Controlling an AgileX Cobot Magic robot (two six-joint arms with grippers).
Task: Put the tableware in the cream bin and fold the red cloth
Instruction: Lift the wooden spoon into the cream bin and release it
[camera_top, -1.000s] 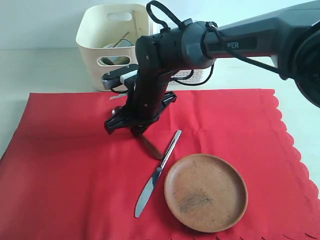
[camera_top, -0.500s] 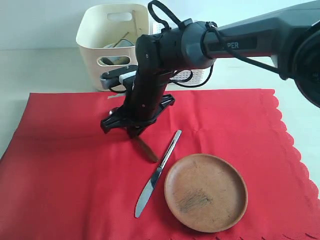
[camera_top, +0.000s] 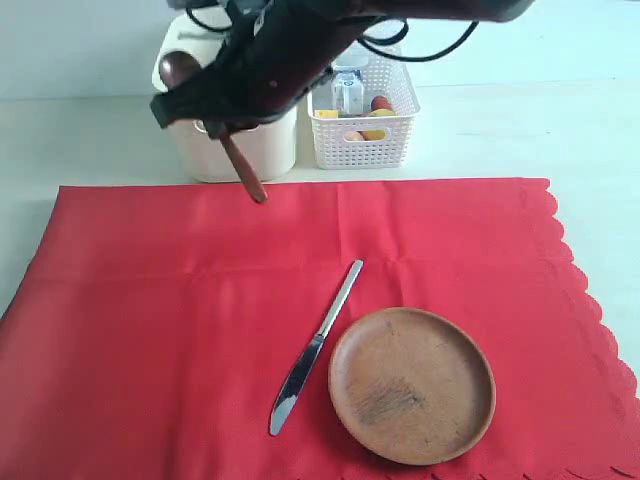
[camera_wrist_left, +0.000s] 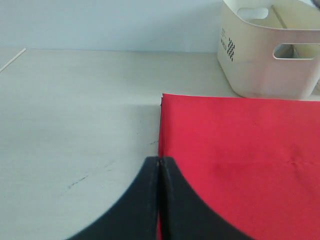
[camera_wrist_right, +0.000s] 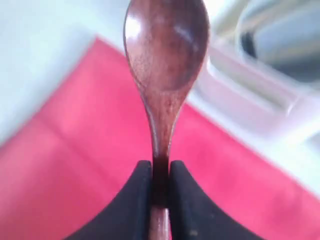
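While our R gripper (camera_wrist_right: 160, 174) clamps the brown wooden spoon (camera_top: 247, 175) by its handle, up by the cream bin (camera_top: 275, 150), the metal table knife (camera_top: 312, 350) & round brown plate (camera_top: 412, 385) lie on the red cloth (camera_top: 150, 330). L gripper (camera_wrist_left: 159, 163): jaws pressed together, empty, near cloth's corner.

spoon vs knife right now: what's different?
Material: wooden spoon brown, table knife shiny metal. State: spoon clamped by its handle in the right end effector, in the air by the cream bin; knife ungripped, flat on the red cloth beside the brown plate. Both slim tableware, neither in the bin.
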